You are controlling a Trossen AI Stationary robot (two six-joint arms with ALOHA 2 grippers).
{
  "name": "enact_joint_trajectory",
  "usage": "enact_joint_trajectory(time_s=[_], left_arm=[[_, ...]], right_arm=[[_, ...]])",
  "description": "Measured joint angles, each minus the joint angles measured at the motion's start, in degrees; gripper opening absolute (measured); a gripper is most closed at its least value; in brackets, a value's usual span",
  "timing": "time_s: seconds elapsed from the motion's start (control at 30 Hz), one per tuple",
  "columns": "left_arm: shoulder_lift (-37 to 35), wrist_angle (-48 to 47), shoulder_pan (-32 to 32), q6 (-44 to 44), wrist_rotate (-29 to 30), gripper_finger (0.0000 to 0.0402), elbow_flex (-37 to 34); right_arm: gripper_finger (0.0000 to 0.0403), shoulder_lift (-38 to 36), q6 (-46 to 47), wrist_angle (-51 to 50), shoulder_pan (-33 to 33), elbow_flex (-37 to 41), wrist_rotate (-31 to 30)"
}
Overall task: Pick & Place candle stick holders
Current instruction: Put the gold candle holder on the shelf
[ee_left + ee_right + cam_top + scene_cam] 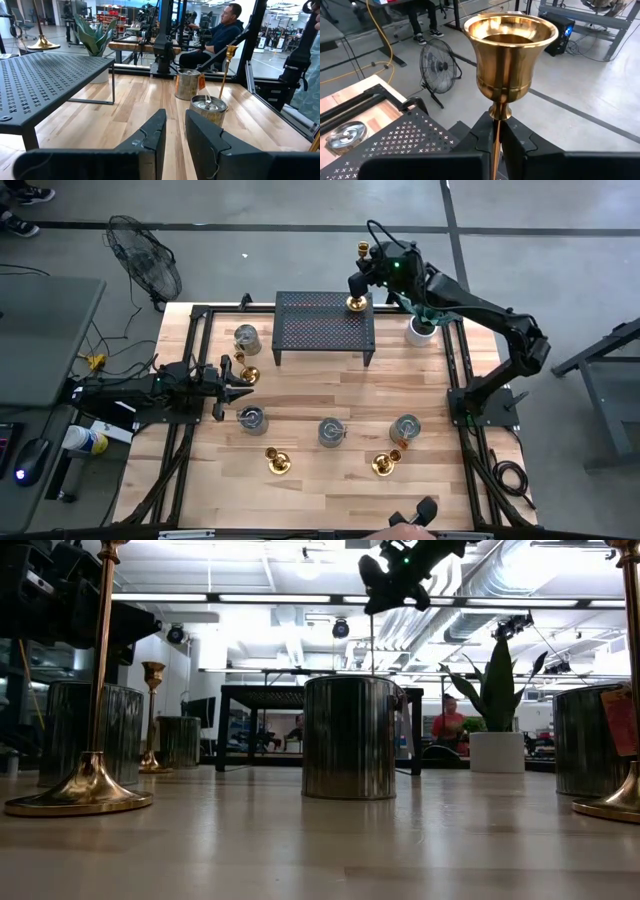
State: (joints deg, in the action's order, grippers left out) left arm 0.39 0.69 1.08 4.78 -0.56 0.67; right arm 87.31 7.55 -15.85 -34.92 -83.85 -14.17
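Brass stem clamped in the right gripper point(496, 131): fingers closed tight on the thin shaft just under the cup of a candlestick point(509, 65), a high grip that keeps the tall piece plumb. In the high view that gripper point(364, 280) sits over the far right corner of the black mesh rack point(322, 330), with the candlestick's round base point(355, 304) on or just above the mesh; contact cannot be confirmed. Judged step: setting this one on the rack.

Left gripper point(240, 383) waits at the table's left side, fingers nearly together with a narrow gap, holding nothing; another candlestick point(248, 374) stands just beside it, likely its next pick.

Two more candlesticks stand on the wooden table point(310, 480) near the front: one front-left point(278, 461), one front-right point(384, 464). Several metal tins, e.g. point(332, 431), stand among them as clutter to steer round. Potted plant point(421, 328) sits just beside the rack, close to the right arm.
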Motion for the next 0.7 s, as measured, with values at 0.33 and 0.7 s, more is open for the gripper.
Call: enact_joint_trajectory(time_s=[0.33,0.7], left_arm=[[0.0,0.0,0.0,0.0,0.0,0.0072,0.0],[0.0,0.0,0.0,0.0,0.0,0.0072,0.0]], right_arm=[[0.0015,0.2,0.4,0.2,-1.1,1.1,-1.4],[0.0015,0.2,1.0,-0.7,-1.8,1.1,-0.4]])
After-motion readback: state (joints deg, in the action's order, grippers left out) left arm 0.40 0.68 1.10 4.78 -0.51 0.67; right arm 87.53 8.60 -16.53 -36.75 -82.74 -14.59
